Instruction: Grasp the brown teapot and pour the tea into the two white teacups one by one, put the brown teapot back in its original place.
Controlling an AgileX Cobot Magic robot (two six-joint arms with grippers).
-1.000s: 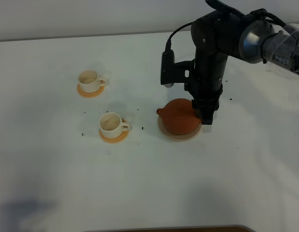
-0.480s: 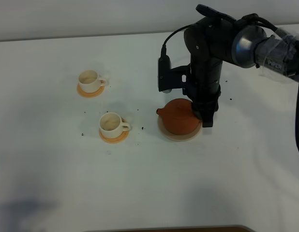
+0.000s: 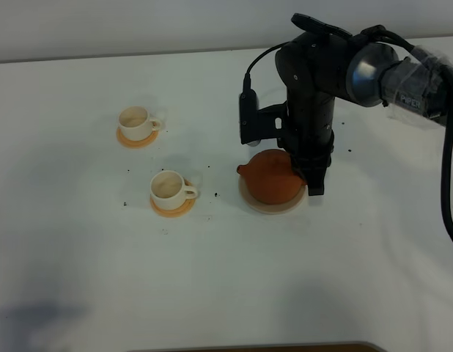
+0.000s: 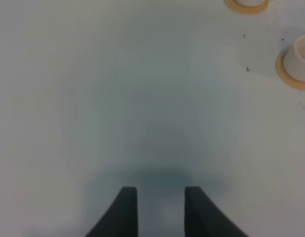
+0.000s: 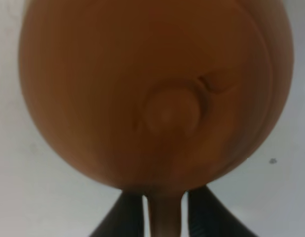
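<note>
Right wrist view: the round reddish-brown clay teapot (image 5: 157, 89) has its loop handle (image 5: 165, 217) between the open black fingers of the right gripper (image 5: 165, 197). The pot sits on a flat pale beige coaster (image 3: 274, 208) near the middle of the white table (image 3: 80, 257). Toward the left edge stand a near white teacup (image 3: 168, 187) and a far white teacup (image 3: 135, 119), each on an orange saucer (image 3: 171, 211). The left gripper (image 4: 161, 197) hangs above the table, fingers apart, holding nothing.

White tabletop (image 3: 80, 257), pale wall (image 3: 138, 26) behind, soft shadows

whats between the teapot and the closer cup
Between the brown teapot and that teacup, only bare table with dark specks, in the exterior high view.
</note>
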